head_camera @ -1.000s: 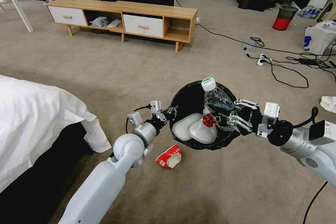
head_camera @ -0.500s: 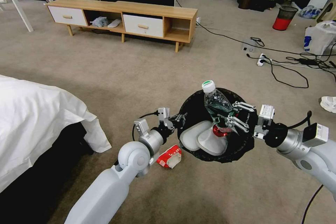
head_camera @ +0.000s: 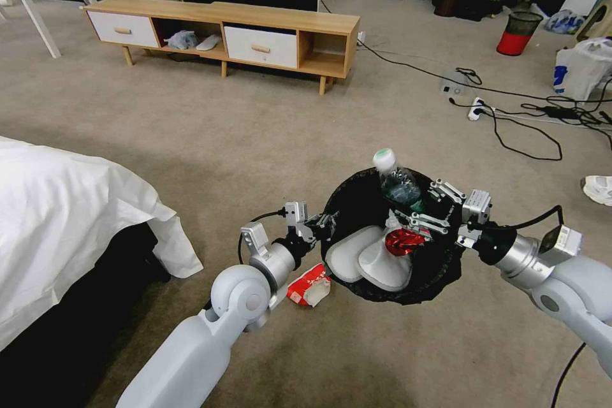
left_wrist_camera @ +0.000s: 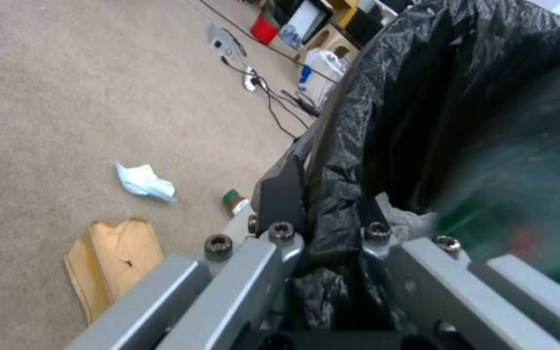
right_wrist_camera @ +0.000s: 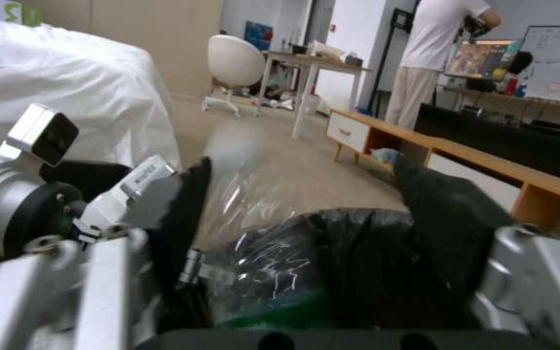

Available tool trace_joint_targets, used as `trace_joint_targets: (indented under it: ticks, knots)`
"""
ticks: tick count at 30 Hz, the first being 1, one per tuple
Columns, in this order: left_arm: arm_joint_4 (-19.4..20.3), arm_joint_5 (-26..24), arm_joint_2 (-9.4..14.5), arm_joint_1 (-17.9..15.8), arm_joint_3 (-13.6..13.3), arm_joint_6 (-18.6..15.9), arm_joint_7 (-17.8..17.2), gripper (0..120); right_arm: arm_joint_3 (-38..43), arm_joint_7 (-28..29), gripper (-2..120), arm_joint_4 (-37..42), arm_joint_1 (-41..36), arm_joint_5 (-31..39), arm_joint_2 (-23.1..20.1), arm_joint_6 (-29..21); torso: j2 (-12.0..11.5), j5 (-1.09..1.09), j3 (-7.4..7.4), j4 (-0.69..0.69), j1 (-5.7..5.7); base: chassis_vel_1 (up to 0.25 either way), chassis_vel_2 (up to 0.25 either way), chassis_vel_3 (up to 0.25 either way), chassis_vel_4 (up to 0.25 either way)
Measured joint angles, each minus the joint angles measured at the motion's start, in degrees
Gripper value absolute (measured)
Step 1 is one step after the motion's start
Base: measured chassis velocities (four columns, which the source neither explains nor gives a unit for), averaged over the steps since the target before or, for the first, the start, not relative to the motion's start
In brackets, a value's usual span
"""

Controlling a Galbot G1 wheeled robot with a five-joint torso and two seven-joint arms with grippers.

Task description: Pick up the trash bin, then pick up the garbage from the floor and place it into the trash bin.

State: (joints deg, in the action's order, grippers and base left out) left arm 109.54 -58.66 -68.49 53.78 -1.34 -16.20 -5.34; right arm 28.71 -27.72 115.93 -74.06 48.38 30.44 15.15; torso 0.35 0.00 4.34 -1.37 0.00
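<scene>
Right hand (head_camera: 426, 207) (open) over trash bin (head_camera: 440, 268)

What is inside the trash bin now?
Inside the trash bin: two white slippers and a crumpled red wrapper. A bottle, between the right gripper fingers, tilts over the opening. The bin's bottom is covered.

Bottle descends into bin; right gripper releasing.

The clear bottle (head_camera: 396, 183) now sits lower and tilted within the trash bin (head_camera: 357, 191), its cap dropped from the earlier height and blurred in the head view. The right gripper (head_camera: 426, 207) has lowered slightly over the bin's right side, fingers now spread apart around the bottle rather than clamped. The crumpled red wrapper (head_camera: 403, 243) inside is more exposed than before.
</scene>
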Motion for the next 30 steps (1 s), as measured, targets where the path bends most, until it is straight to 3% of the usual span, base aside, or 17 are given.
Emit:
trace_joint_targets:
  ticks: [3,4,7,22,28,30]
  knots:
    - [-0.01,0.00,0.00,0.00,0.10,0.00,-0.09,3,0.00,0.09,82,0.01,0.01,0.01,-0.01,-0.02,0.00,0.00,0.00,0.00,0.00,0.000,0.000,0.000,0.000]
    - [0.00,-0.01,-0.07,0.00,0.24,0.00,-0.39,3,0.00,0.17,89,0.03,0.01,0.02,-0.03,-0.09,0.00,0.00,0.00,0.00,0.00,0.000,0.000,0.000,0.000]
    - [-0.04,-0.06,-0.08,0.09,0.42,0.00,-0.95,3,-0.05,0.17,98,-0.06,-0.02,-0.04,0.01,-0.10,0.00,0.00,0.00,0.00,0.00,0.000,0.000,0.000,0.000]
    - [-0.29,-1.78,-0.70,0.33,0.90,-0.03,-6.71,3,-0.05,0.19,100,0.48,-0.19,0.05,0.34,0.01,0.00,0.00,0.00,0.00,0.00,0.000,0.000,0.000,0.000]
    - [0.93,-1.63,-0.45,1.61,2.59,-0.31,-8.88,3,2.19,0.63,100,2.16,-0.12,0.63,0.92,0.06,0.00,0.00,0.00,0.00,0.00,0.000,0.000,0.000,0.000]
    - [1.95,-1.13,-0.27,2.53,4.34,-0.73,-9.56,3,3.93,1.43,100,3.26,-0.02,1.42,1.55,0.06,0.00,0.00,0.00,0.00,0.00,0.000,0.000,0.000,0.000]
